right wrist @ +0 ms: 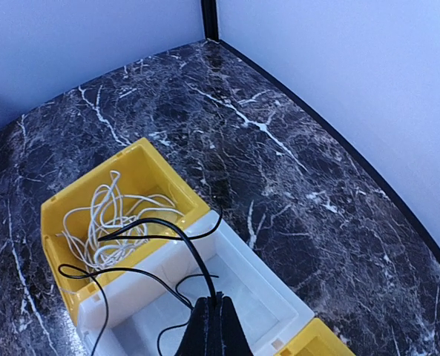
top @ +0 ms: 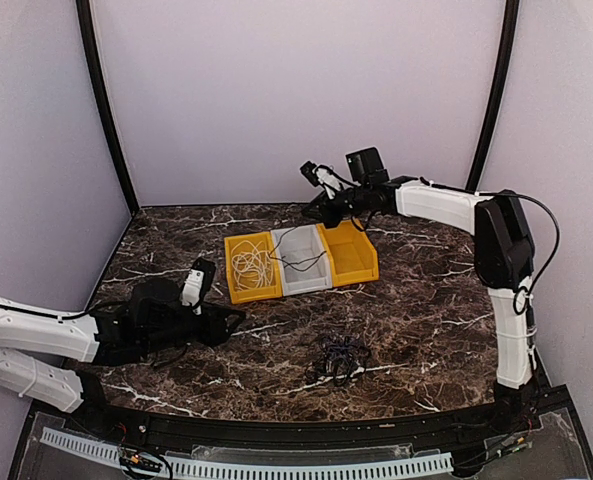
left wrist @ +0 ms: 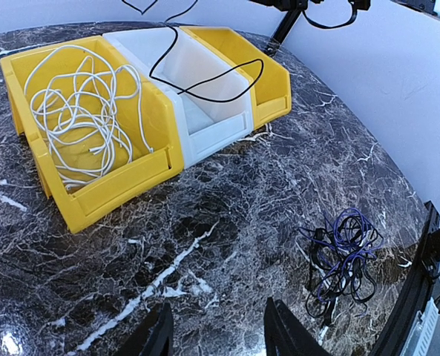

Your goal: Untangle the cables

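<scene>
The white cable (left wrist: 82, 111) lies coiled in the left yellow bin (left wrist: 130, 185); it also shows in the top view (top: 250, 264) and the right wrist view (right wrist: 108, 219). My right gripper (right wrist: 217, 300) is shut on the black cable (right wrist: 168, 248) and holds it above the white bin (right wrist: 264, 297), the cable hanging down into that bin (left wrist: 205, 93). A dark bluish tangle of cable (left wrist: 342, 259) lies on the table, also in the top view (top: 341, 355). My left gripper (left wrist: 216, 326) is open and empty, low over the table, left of the tangle.
Three bins stand side by side at mid table: left yellow (top: 238, 292), white (top: 306, 282), right yellow (top: 356, 262). The marble table (top: 426, 300) ends at a black front rail (top: 276, 432). White walls close the back and sides.
</scene>
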Robot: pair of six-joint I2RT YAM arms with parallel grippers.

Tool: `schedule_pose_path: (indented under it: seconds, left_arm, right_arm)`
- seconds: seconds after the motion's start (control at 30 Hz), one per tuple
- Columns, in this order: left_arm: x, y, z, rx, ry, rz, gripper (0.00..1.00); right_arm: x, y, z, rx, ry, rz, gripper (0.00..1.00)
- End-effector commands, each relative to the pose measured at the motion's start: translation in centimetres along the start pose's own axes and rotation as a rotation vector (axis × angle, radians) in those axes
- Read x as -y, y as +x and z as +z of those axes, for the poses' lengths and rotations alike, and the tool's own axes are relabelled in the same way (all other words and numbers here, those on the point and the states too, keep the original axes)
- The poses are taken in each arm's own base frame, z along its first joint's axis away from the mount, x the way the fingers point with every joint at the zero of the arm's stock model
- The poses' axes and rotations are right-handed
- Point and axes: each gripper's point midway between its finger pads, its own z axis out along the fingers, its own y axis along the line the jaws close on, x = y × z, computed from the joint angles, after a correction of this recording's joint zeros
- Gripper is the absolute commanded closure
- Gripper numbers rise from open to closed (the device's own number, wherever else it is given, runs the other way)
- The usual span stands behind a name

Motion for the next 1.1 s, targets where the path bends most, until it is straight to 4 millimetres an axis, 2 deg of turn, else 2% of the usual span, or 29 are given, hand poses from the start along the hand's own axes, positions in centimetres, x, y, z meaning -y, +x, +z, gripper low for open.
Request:
schedule_pose_path:
  seconds: [0.0,0.17,0.27,0.37,0.5,0.6,0.73,0.9,1.07]
  left_arm:
    - [-0.6,-0.6,-0.6,0.035,-0.016,-0.008,0.56]
    - [-0.8,-0.5,-0.5,0.032,-0.029,0.001,0.56]
    - [-0.8,-0.5,-0.5,0.029,-0.029,0.003,0.56]
    - [-0.7,-0.4,-0.3,0.023,-0.024,0.005,0.56]
    - [-0.6,-0.4,-0.2,0.022,-0.021,0.003,0.56]
    - [-0.7,-0.4,-0.4,0.025,-0.021,0.001,0.56]
    - [-0.8,-0.4,-0.6,0.031,-0.024,-0.002,0.56]
    - [-0.8,-0.3,-0.7,0.03,-0.02,-0.008,0.56]
    - [-0.5,-0.5,-0.5,0.031,-0.008,-0.01,0.56]
  right_arm:
    - [4.3,-0.9,-2.0,0.041,0.125,0.025,1.0]
    - [5.5,-0.6,-4.3,0.06,0.184,0.02,1.0]
    - [5.3,0.0,-4.4,0.026,0.217,-0.023,1.0]
    - [3.9,1.0,-3.3,-0.03,0.222,-0.08,1.0]
    - [1.1,2.7,-1.5,-0.104,0.201,-0.168,1.0]
    - [0.0,4.1,-0.4,-0.165,0.185,-0.177,1.0]
    - [-0.2,5.9,0.5,-0.231,0.175,-0.163,1.0]
    - [0.8,8.4,2.3,-0.339,0.175,-0.118,1.0]
    - [0.7,9.1,3.2,-0.368,0.164,-0.085,1.0]
